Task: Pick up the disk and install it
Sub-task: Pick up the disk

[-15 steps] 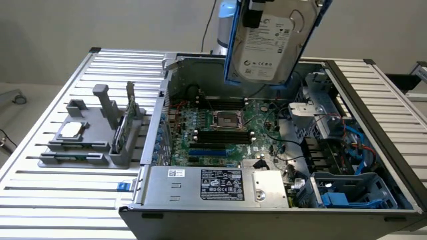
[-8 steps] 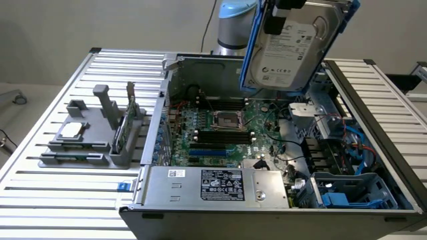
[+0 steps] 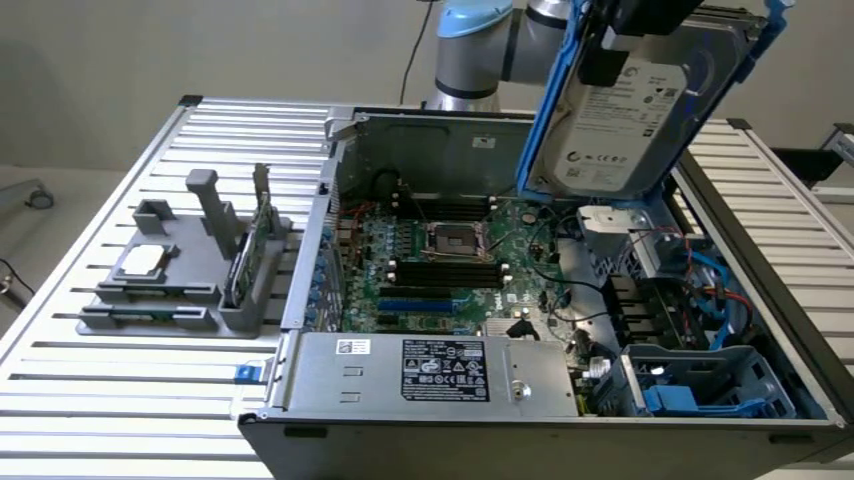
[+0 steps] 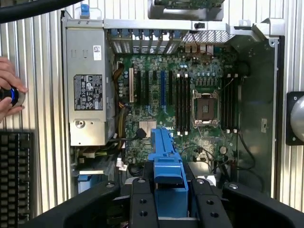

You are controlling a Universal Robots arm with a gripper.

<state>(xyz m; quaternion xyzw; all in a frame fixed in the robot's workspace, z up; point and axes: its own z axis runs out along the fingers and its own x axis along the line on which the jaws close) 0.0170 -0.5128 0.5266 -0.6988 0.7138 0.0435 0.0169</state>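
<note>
One disk (image 3: pixel 634 110) is held in the air, directly beneath the claw (image 4: pixel 172 204). The claw's two black fingers are clamped on the upper end of the disk's blue carrier. The long axis stands steep and tilted, with the upper end leaning toward the exterior view's right. The labelled face is turned to the exterior camera.

Surface and surroundings, from the exterior view's left:
- A slatted metal table (image 3: pixel 120 400) carries a grey fixture (image 3: pixel 174 290), well apart from the claw. The fixture holds a small silver chip and an upright green card.
- An open computer case (image 3: pixel 441 135) lies below the claw, with its motherboard (image 3: pixel 441 260) exposed under the disk's lower end.
- A power supply (image 3: pixel 427 375) sits along the near wall.
- A blue drive cage (image 3: pixel 721 385) sits in the near corner, below the claw and toward the exterior view's right.

The arm (image 3: pixel 474 40) descends from behind the case, with the claw pointing down into it.

In the wrist view a hand (image 4: pixel 7 90) rests on the table next to a keyboard (image 4: pixel 14 175), well apart from the claw.
</note>
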